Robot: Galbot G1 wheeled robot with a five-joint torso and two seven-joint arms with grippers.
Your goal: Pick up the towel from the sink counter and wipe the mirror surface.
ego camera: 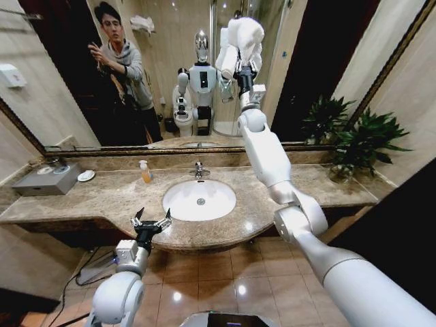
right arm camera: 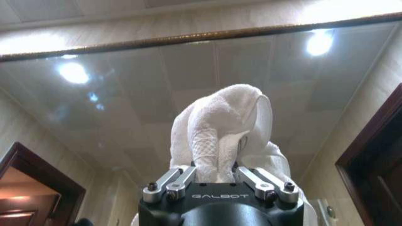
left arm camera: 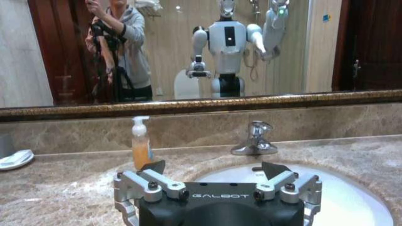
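The small white terry-cloth towel (ego camera: pixel 244 35) is bunched into a soft lump and raised high against the wide wall mirror with the thin dark bronze frame (ego camera: pixel 327 61), well above the desk. In the right wrist view the towel (right arm camera: pixel 223 132) spills out over the right tool (right arm camera: pixel 217 176), whose fingers (right arm camera: pixel 179 181) are clamped on its lower folds, and the cloth looks to be at the glass, though whether it actually touches cannot be told. The right tool (ego camera: pixel 240 68) sits at the end of the long white right arm, which reaches up and forward from the lower right over the basin.

Below lies the long beige-brown speckled marble desk with its bulging front edge (ego camera: pixel 116 197), holding the white oval basin (ego camera: pixel 199 199) and the chrome faucet (ego camera: pixel 198 169) behind it. A small pump bottle of orange soap (ego camera: pixel 144 172) stands to the left of the faucet, and farther left a small round white dish (ego camera: pixel 86 176) lies beside a grey box (ego camera: pixel 44 180). A green potted plant (ego camera: pixel 354 139) stands at the right end.

The left tool (ego camera: pixel 151 222) hovers low at the front edge of the desk, left of the basin, its dark-tipped fingers (left arm camera: pixel 152 167) spread apart and holding nothing.
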